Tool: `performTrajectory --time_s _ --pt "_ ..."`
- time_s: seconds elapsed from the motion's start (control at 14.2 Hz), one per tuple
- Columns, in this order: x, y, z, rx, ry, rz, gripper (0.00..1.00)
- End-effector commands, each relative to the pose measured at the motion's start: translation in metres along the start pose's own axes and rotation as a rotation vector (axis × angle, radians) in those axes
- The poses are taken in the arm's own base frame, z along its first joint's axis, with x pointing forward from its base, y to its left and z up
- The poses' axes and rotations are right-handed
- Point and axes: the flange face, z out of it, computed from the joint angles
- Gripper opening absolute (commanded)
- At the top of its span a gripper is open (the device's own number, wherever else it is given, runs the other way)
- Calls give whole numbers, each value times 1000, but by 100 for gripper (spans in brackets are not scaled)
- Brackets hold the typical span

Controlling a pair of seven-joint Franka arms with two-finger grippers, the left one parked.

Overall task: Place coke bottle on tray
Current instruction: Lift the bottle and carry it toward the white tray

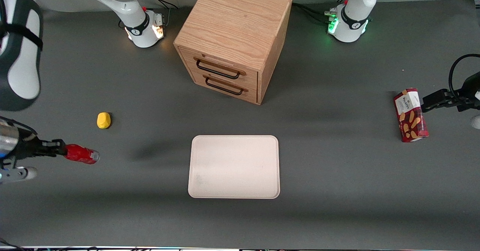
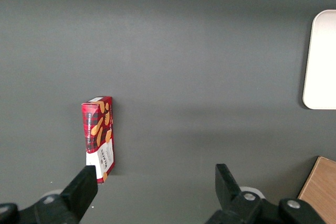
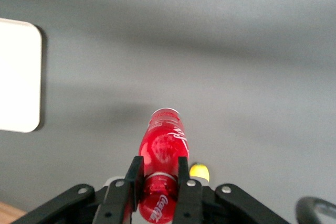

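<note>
My right gripper is shut on the cap end of the small red coke bottle, which it holds upright above the table at the working arm's end. In the right wrist view the bottle sticks out from between the two black fingers, its silvery base pointing away from the gripper. The large cream tray lies flat in the middle of the table, nearer the front camera than the wooden cabinet, and is bare. Its rounded corner shows in the right wrist view.
A yellow lump lies on the table beside the held bottle, farther from the front camera. A wooden two-drawer cabinet stands farther back than the tray. A red snack box stands toward the parked arm's end.
</note>
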Motion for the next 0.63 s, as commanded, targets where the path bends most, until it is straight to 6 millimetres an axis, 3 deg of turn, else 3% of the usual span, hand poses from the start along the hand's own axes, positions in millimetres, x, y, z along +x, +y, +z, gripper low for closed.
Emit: performTrajectory --time_s 0.0,0.21,0.56 --pt "-39 -2 -54 2 -3 5 1" --pt "-61 -2 -80 3 -8 8 1" --pt "-57 -25 -89 53 22 4 1"
